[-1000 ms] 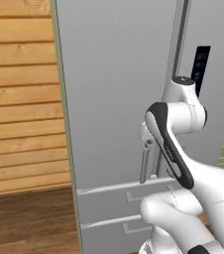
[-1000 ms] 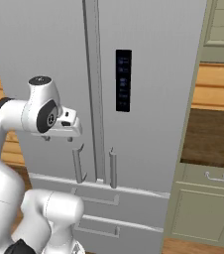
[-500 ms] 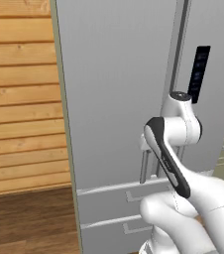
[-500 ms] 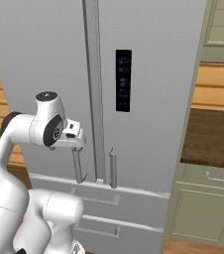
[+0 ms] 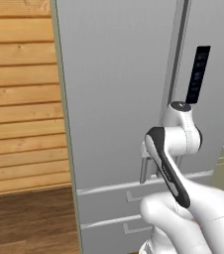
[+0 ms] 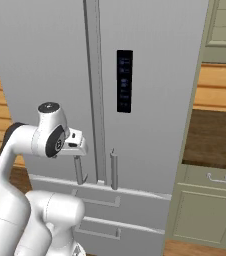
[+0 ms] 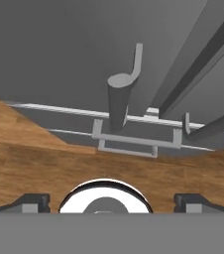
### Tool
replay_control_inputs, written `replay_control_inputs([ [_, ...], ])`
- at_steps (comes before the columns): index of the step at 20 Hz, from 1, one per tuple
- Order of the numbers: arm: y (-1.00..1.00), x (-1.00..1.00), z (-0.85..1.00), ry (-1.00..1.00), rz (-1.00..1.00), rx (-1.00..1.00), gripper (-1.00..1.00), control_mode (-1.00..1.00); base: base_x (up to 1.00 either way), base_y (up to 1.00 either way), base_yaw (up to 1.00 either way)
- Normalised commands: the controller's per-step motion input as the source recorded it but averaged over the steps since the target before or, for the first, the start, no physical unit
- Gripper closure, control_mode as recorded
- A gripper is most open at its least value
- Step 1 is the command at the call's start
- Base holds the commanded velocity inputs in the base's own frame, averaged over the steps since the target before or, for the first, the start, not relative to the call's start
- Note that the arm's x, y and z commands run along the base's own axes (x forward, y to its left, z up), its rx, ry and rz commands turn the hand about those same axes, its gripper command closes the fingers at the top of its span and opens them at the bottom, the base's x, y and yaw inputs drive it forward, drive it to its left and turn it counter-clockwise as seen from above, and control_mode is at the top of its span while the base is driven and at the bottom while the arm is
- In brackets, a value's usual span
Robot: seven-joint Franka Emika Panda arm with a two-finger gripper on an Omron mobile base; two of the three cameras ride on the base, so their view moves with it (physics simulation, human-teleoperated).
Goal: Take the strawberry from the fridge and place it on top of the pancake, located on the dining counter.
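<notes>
Jaws: spread wide, nothing between them; gripper (image 7: 112,201) shown by two dark tips at 7 and 5 o'clock of the hand view, set far apart so a bar can pass between.
Aim: pointed down the length of the left door handle (image 7: 120,101), lying at 12 o'clock from the tips; lined up that way, by the look of it, to straddle the bar before closing.
Wrist: bent toward the doors in the right base view, hand (image 6: 71,142) just above the top end of the left handle (image 6: 78,170), near but not touching as far as can be told.
Right door handle: (image 6: 114,170) just beside the left one, across the centre seam; left alone.
Fridge: (image 5: 119,99) both doors shut, display panel (image 6: 124,81) at 1 o'clock from the hand; lower drawers (image 6: 105,210) closed beneath.
Strawberry: judged to sit inside behind the shut doors, hence the reach for a handle first.
Step in hand: approach to the handle; opening not yet begun, most of the task ahead.
Next move calls for: descent onto the bar, a firm close, then a pull along the door's swing.
Risk: thin bar, easy to slip past a tip if off-centre.
Beyond: wood-plank wall (image 5: 20,99) at 9 o'clock in the left base view; green cabinet (image 6: 207,200) at 4 o'clock in the right base view.
</notes>
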Motion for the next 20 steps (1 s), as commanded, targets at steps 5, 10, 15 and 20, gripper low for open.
replay_control_inputs([
  [5,-0.2,-0.03,-0.24,0.0,0.0,0.0,-1.0,-1.0,0.0,0.0,0.0],
  [10,-0.22,-0.17,-0.23,0.0,0.0,0.0,-1.0,-1.0,0.0,0.0,0.0],
  [15,-0.03,-0.05,-0.02,0.0,0.0,0.0,-1.0,1.0,-0.44,-0.08,0.0],
  [20,0.0,0.0,0.0,0.0,0.0,0.0,-1.0,1.0,-0.69,-0.06,0.0],
])
